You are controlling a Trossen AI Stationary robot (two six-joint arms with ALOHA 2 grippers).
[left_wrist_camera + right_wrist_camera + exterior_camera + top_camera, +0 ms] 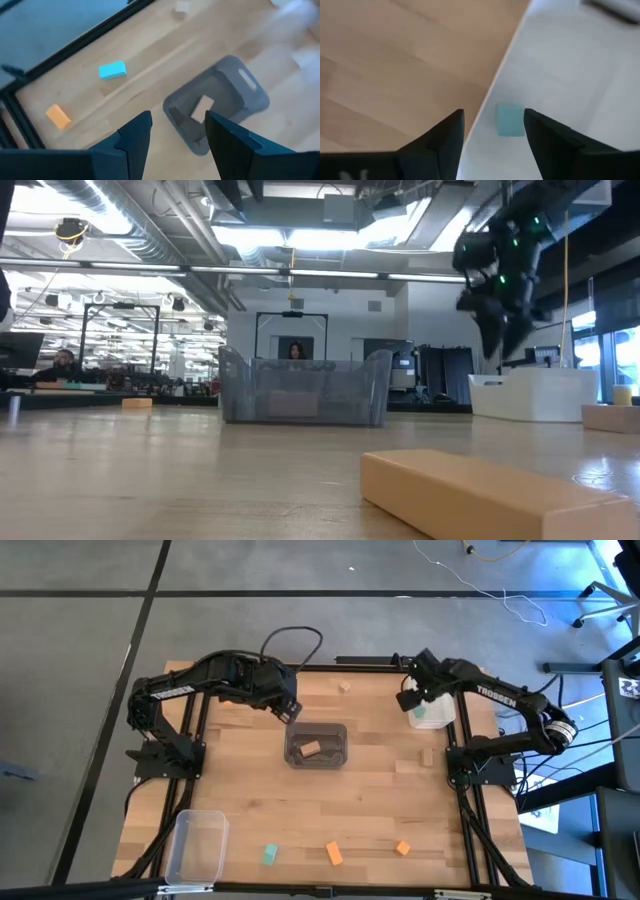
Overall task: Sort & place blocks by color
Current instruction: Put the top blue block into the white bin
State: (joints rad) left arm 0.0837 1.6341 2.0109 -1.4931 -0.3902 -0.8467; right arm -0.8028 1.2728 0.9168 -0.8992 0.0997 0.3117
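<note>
Nearest the low camera lies an orange cuboid (500, 495) on the pale planked surface (370, 810). Along the high view's bottom sit a teal block (270, 854) and two orange blocks (334, 854). At centre, the dark grey bin (317, 745) holds a tan block (310, 749); the left gripper (292, 710) hovers beside it, fingers spread. Upper right, the right gripper (408, 700), fingers spread, hangs over the smooth white bin (432, 715) holding a teal cube (510, 120).

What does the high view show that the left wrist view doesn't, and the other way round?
Only the high view shows the right gripper open over the white bin, the clear bin, and a second orange block. Only the left wrist view gives a close look between the left gripper's open fingers, which hold nothing. Both show the grey bin with a tan block inside, a teal block, and an orange block.
</note>
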